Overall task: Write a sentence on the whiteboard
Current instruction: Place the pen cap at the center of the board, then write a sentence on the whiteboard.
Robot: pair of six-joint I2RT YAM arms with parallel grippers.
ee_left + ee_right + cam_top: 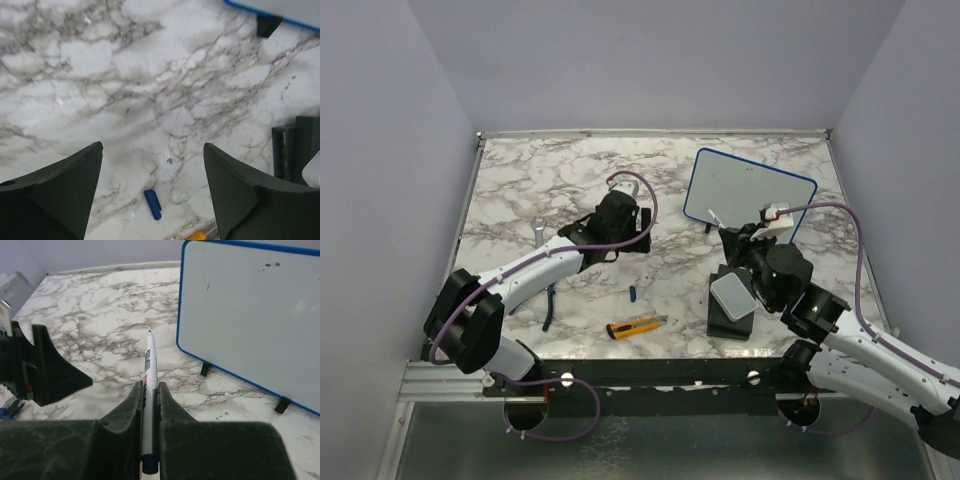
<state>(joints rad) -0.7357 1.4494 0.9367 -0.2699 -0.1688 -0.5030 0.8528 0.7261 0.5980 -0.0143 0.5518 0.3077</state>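
Open marble table [520, 170] left of whiteboard [750, 190] (blue cap [152, 204] nearer)

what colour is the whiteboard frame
Blue. The whiteboard frame shows best in the right wrist view.

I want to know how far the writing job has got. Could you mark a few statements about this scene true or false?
1. The right hand grips a marker. True.
2. The whiteboard carries two lines of blue writing. False: it is blank apart from a few small specks.
3. The left hand is open and holds nothing. True.
4. The marker's tip is capped. False: the tip is bare, and a small blue cap lies on the marble table.
5. The whiteboard lies flat on the table. False: it stands propped on small black feet.
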